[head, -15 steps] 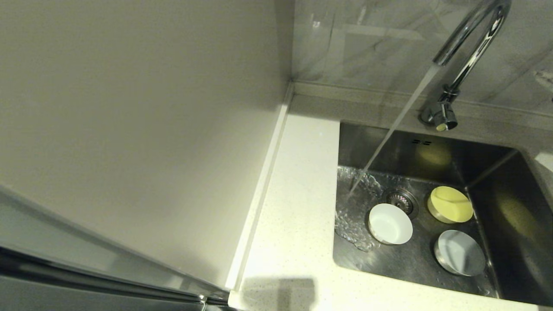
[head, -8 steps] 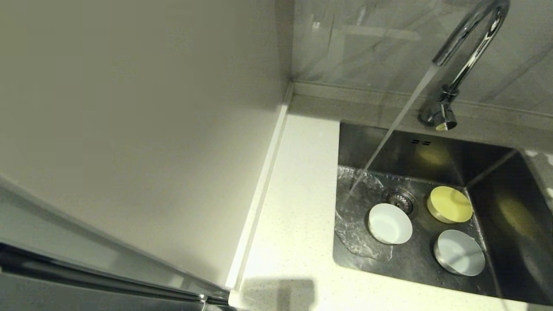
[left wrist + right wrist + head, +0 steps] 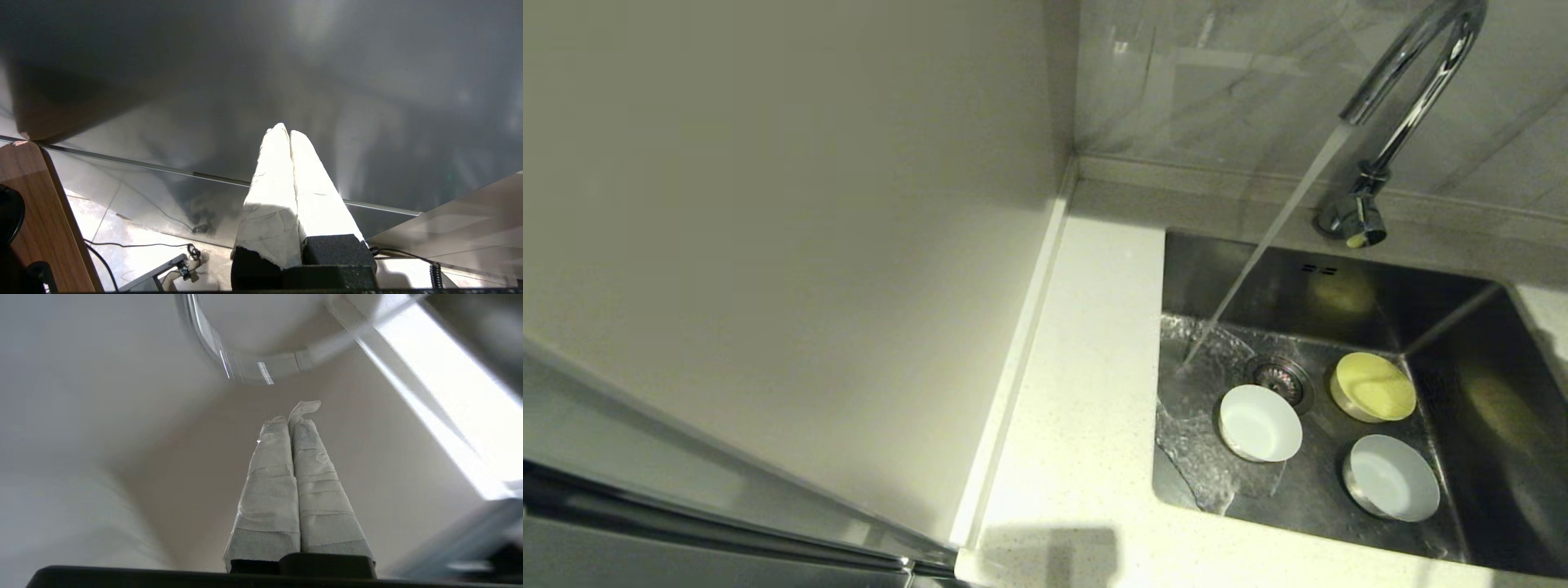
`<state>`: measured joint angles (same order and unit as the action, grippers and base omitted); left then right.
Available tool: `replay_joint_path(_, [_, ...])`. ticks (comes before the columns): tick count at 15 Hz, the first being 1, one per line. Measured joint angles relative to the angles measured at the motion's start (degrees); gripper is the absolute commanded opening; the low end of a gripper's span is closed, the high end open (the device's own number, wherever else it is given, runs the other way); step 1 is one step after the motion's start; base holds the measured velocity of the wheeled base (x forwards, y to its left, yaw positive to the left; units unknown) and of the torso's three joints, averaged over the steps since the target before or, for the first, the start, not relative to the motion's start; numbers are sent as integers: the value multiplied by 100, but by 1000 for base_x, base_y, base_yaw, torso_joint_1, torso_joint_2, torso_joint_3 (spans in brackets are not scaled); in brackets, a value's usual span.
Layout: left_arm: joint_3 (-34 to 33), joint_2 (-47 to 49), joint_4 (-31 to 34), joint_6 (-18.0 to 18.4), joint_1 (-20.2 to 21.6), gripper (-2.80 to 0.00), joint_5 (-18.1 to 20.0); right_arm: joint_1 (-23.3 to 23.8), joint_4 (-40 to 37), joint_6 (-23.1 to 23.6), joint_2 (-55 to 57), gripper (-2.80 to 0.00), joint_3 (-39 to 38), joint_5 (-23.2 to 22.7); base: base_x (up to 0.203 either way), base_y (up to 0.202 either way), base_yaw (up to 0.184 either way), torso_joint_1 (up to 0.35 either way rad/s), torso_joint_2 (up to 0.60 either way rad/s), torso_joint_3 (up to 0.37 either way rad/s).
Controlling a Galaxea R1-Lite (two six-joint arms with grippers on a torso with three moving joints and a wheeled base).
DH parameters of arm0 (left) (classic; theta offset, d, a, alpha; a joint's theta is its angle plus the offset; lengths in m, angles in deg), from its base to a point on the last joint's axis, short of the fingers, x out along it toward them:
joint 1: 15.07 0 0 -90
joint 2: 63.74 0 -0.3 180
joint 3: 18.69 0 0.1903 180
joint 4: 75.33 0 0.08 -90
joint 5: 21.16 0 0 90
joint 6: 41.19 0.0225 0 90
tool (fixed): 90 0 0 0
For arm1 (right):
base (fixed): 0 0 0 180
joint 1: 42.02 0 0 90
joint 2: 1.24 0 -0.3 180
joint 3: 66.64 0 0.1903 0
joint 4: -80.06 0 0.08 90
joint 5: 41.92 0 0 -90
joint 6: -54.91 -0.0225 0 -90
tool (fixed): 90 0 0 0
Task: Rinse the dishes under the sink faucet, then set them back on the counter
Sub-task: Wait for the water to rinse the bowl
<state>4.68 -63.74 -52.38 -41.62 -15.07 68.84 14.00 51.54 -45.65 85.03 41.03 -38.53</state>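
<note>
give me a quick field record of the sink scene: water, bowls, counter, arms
water: running from faucet, landing on the sink floor left of the drain
white bowl: in sink, beside the drain, at the edge of the spreading water
yellow bowl: in sink, right of drain
grey bowl: in sink, nearest corner
counter: no bowls on it
left gripper: jaws shut, empty
right gripper: jaws shut, empty

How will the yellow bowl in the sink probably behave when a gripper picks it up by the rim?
The yellow bowl looks rigid, so it should keep its shape when pinched. Water runs from the faucet into the sink, so the rim may be wet and slippery. The bowl seems to lean on the sink floor, so a push might rock or slide it.
</note>
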Motion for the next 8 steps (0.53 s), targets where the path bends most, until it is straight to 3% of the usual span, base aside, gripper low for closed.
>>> replay_joint_path(3, [0, 0, 0, -2, 0, -280, 0, -950, 339, 798, -643, -280, -345, -43, 0, 0, 0, 0, 0, 0])
replay_joint_path(6, [0, 0, 1, 1, 0, -280, 0, -1882, 960, 951, -856, -280, -701, -54, 0, 0, 0, 0, 0, 0])
replay_joint_path(8, [0, 0, 0, 2, -2, -280, 0, -1932, 1253, 867, -858, -280, -784, -46, 0, 0, 0, 0, 0, 0])
